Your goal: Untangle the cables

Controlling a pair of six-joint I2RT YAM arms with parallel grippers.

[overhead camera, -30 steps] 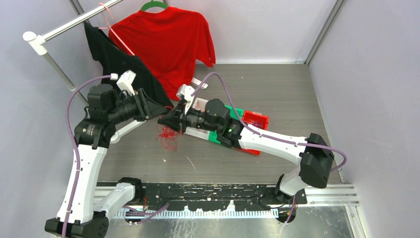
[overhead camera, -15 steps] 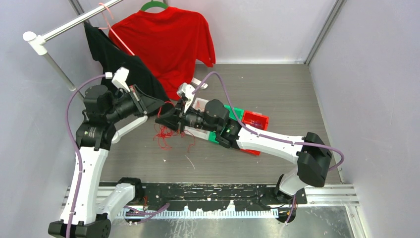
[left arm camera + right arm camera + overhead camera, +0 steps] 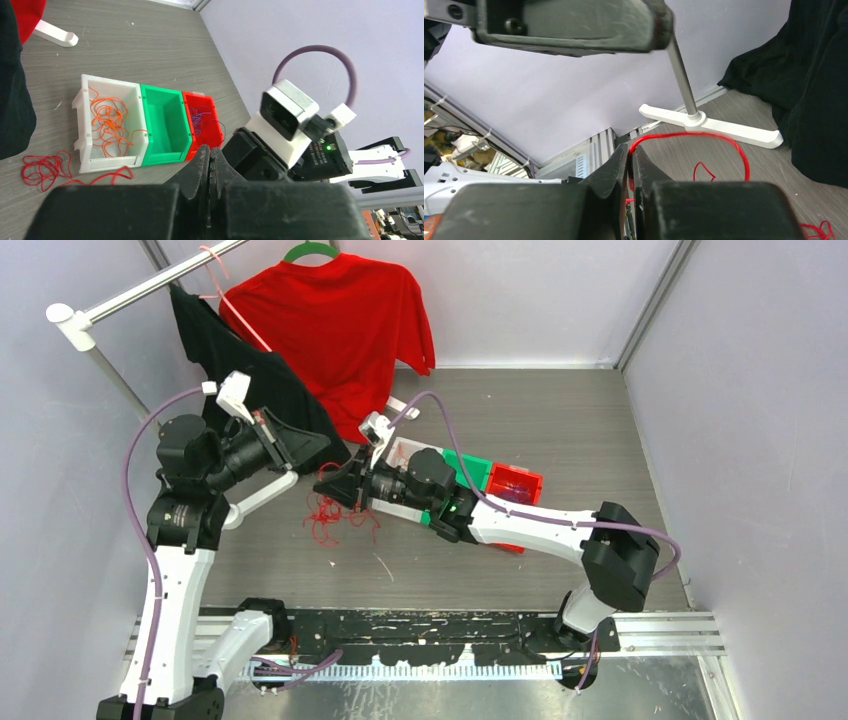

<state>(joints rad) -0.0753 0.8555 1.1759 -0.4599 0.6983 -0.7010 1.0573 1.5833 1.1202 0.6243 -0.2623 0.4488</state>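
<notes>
The grey counter [image 3: 560,410] carries everything. At its far left stands a rack [image 3: 110,305] with a red shirt [image 3: 340,320] and a black garment [image 3: 250,380] hanging from it. Both arms reach in toward the middle-left of the counter, just in front of the hanging clothes.

Three small bins sit side by side near the centre. The white bin [image 3: 80,100] holds the orange cables [image 3: 107,125], and the red bin [image 3: 205,125] holds the blue-purple cables [image 3: 200,117]. The green bin [image 3: 165,125] between them shows none.

The red cables [image 3: 325,515] lie as a loose loopy clump on the bare counter, just beside the white bin and below both wrists.

The right end effector [image 3: 630,150] has its fingers nearly together, with one loop of the red cables emerging from between them and arching out over the counter. The left end effector [image 3: 209,152] is pressed together, with nothing visible between its fingers.

By my reading the sorting is well advanced: two colours are separated and binned. What is left is the red clump, probably destined for the green bin.
</notes>
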